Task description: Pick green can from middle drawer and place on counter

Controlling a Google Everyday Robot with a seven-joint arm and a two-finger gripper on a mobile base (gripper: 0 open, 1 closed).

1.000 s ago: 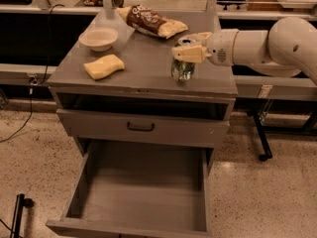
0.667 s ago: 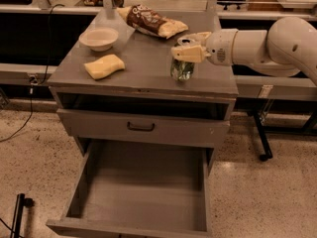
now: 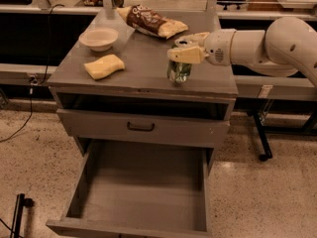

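The green can (image 3: 178,72) stands upright on the counter (image 3: 133,66), near its front right corner. My gripper (image 3: 187,45) reaches in from the right at the end of the white arm (image 3: 277,46). Its pale fingers (image 3: 185,55) sit on either side of the can's top and are opening. The middle drawer (image 3: 143,185) is pulled out below the cabinet, and its grey floor is bare.
A white bowl (image 3: 99,37) and a yellow sponge (image 3: 104,66) sit on the left of the counter. A brown snack bag (image 3: 151,21) lies at the back. A shut drawer front with a dark bar handle (image 3: 140,127) is above the open drawer.
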